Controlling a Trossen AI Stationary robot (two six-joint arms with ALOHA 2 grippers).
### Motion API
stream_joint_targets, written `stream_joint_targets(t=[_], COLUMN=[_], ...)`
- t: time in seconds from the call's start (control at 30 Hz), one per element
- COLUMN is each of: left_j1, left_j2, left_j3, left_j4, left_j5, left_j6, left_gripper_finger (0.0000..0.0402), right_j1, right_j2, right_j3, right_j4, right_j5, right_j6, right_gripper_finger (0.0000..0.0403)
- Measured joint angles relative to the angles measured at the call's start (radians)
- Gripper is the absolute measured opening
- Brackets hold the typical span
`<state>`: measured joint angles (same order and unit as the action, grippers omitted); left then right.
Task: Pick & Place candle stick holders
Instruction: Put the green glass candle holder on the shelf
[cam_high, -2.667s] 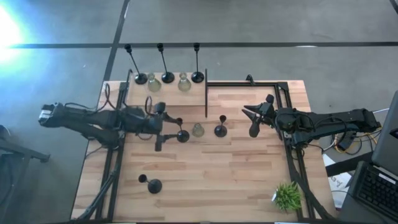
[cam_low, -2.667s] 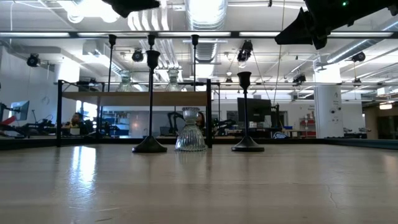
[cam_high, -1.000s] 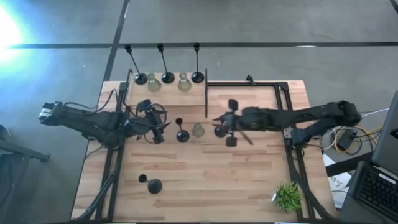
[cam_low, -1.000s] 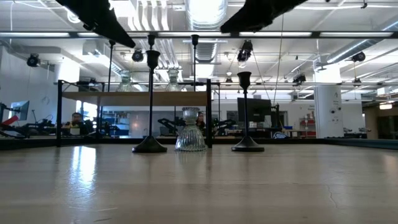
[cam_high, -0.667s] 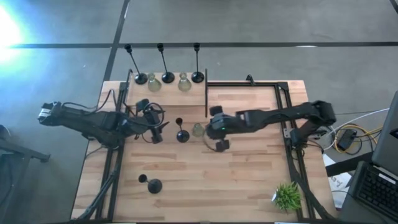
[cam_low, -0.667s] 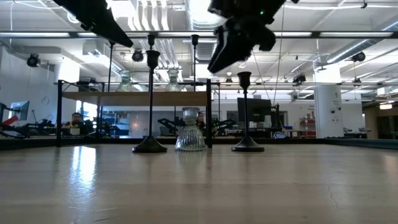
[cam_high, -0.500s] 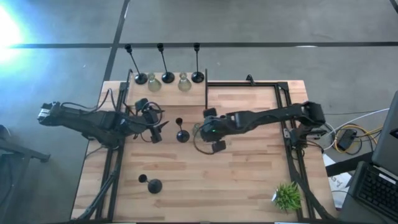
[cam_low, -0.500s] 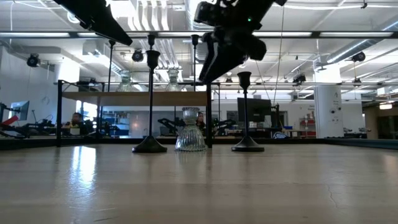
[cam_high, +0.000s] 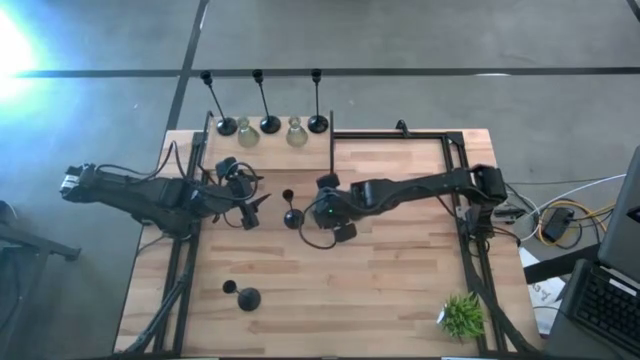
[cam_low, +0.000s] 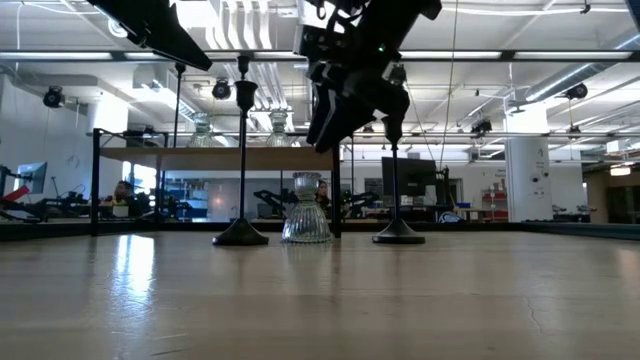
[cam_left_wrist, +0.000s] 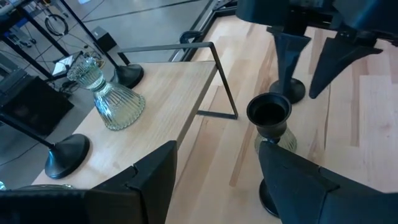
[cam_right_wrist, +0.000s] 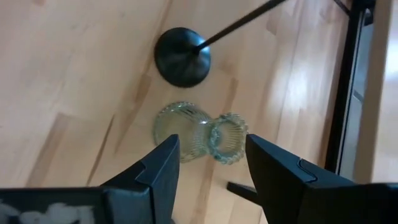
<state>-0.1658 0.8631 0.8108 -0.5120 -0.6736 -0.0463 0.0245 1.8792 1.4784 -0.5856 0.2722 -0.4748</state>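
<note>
Glass holder (cam_right_wrist: 198, 138) beside black holder (cam_right_wrist: 182, 56)

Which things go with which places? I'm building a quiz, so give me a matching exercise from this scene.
Things:
1. right gripper
2. left gripper
3. potted plant
4. glass holder

Places or states:
A. near right corner of the table
B. jaws open, above the glass holder
C. between two black holders on the table
D. jaws open, waiting left of the middle holders

Pairs: 1-B, 2-D, 3-A, 4-C
</note>
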Motion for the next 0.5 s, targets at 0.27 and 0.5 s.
stream_joint_targets(t=[0.27, 0.5], left_j1=[0.0, 0.0], left_j2=[0.0, 0.0], left_j3=[0.0, 0.0], left_j4=[0.004, 0.003], left_j5=[0.0, 0.0], left_j6=[0.0, 0.0], left_gripper_finger=[0.0232, 0.0232], right_j1=[-0.013, -0.013], right_j2=[0.024, 0.089], right_j3=[-0.004, 0.008], right_j4=[0.024, 0.042], right_j5=[-0.011, -0.016], right_j6=[-0.004, -0.031], right_gripper_finger=[0.0173, 0.0169])
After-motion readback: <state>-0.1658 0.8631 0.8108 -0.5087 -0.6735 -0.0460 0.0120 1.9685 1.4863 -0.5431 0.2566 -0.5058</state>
